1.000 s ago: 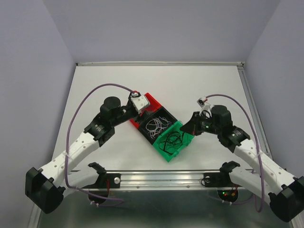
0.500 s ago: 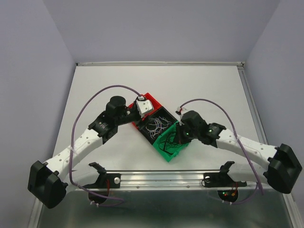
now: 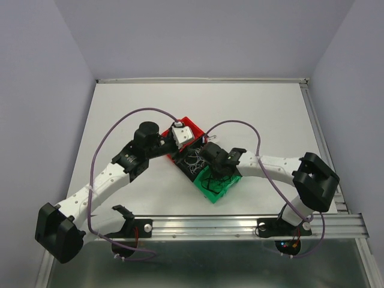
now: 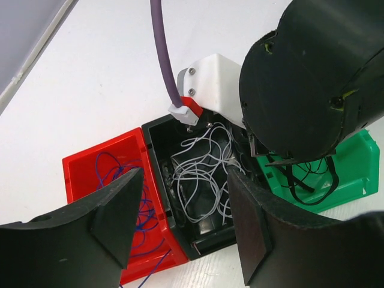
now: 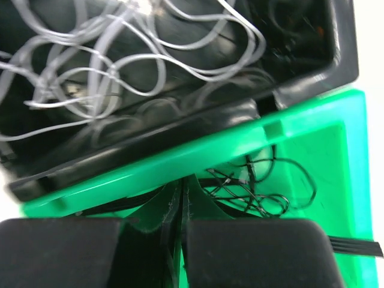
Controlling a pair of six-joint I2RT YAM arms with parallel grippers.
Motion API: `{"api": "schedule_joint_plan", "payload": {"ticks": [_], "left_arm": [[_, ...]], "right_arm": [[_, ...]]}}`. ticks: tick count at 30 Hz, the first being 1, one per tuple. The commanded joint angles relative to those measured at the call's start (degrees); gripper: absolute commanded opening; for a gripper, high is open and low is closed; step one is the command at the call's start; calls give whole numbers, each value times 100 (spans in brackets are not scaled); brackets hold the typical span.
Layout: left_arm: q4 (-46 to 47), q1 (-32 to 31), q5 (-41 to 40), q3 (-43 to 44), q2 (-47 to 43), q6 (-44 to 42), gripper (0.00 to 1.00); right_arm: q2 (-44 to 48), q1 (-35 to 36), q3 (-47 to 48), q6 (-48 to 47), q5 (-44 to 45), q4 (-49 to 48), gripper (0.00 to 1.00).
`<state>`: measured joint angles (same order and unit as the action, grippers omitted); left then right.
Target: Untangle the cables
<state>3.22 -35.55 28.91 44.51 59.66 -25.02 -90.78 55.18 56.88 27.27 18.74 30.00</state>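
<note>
left gripper (image 4: 186, 223) wide apart, empty, over white cables (image 4: 198, 168) | right gripper (image 5: 180, 223) closed just beside black cables (image 5: 252, 187), perhaps pinching one

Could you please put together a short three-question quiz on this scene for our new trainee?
1. Multiple choice: which bin holds the white cables? A the red one; B the black bin; C the green one.
2. True or false: the right gripper has its jaws spread wide apart.
3. Fill the gap: the blue cables lie in the ___ bin.

Key: 1 B. 2 False, the jaws are shut. 3 Red, the red bin, which stands right beside the black bin.
</note>
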Motion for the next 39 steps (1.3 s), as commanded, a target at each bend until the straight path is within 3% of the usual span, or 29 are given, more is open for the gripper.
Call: {"api": "schedule_joint_plan", "payload": {"ticks": [1, 10, 14, 15, 18, 30, 38, 39], "left_arm": [[205, -13, -17, -118, -51, -47, 69], [214, -5, -43, -101, 2, -39, 69], [214, -13, -34, -101, -24, -47, 69], [214, -5, -34, -109, -16, -39, 69], [214, -5, -52, -109, -33, -47, 69], [187, -13, 124, -118, -16, -65, 69], [143, -13, 186, -109, -24, -91, 69], [135, -13, 186, -109, -33, -91, 69]], "right_arm": [[52, 28, 78, 68, 675, 287, 1], [-81, 28, -142, 60, 473, 24, 2], [437, 28, 15, -20, 420, -3, 20], [552, 28, 59, -72, 420, -3, 29], [1053, 28, 287, -195, 376, -3, 41], [2090, 28, 236, 42, 762, 919, 48], [2294, 28, -151, 340, 938, 1298, 48], [2258, 28, -177, 376, 973, 1307, 44]]}}
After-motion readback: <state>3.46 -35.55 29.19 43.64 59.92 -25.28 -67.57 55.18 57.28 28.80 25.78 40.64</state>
